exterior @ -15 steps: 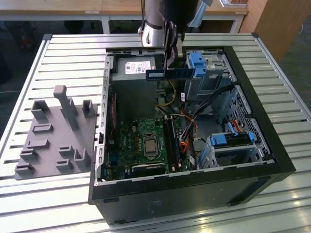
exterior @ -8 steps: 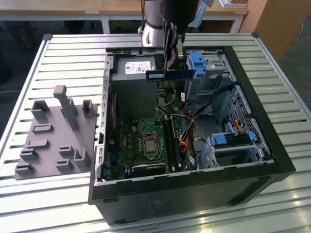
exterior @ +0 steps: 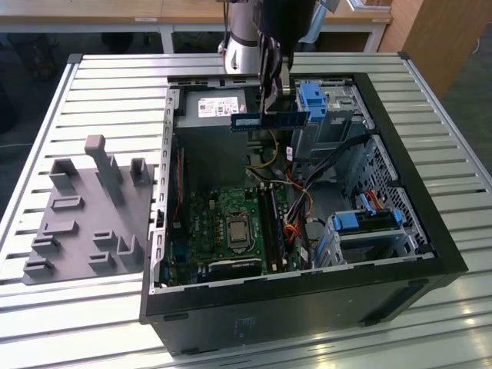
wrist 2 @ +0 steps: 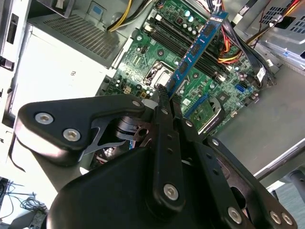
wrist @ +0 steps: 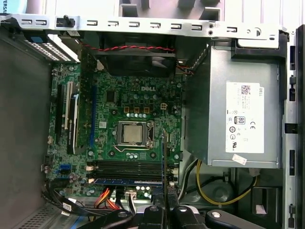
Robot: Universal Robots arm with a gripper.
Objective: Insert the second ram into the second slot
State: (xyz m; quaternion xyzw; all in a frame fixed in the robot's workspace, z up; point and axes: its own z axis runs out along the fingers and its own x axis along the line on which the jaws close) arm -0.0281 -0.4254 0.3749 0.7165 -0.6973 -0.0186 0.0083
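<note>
Here, the gripper clamps the second ram, seemingly mid-length across its flat faces; a light, stiff, fragile board hanging just below it.

Soft even light from above; sheen on table slats; case inside shadowed; my gripper near-black, memory stick lit blue.

My arm comes down steeply from above, its silver wrist segment upright. My gripper points straight down, the dark fingers drawn together into a narrow blade. The tips pinch the ram by its upper edge, holding it level and clear of everything below.
</note>
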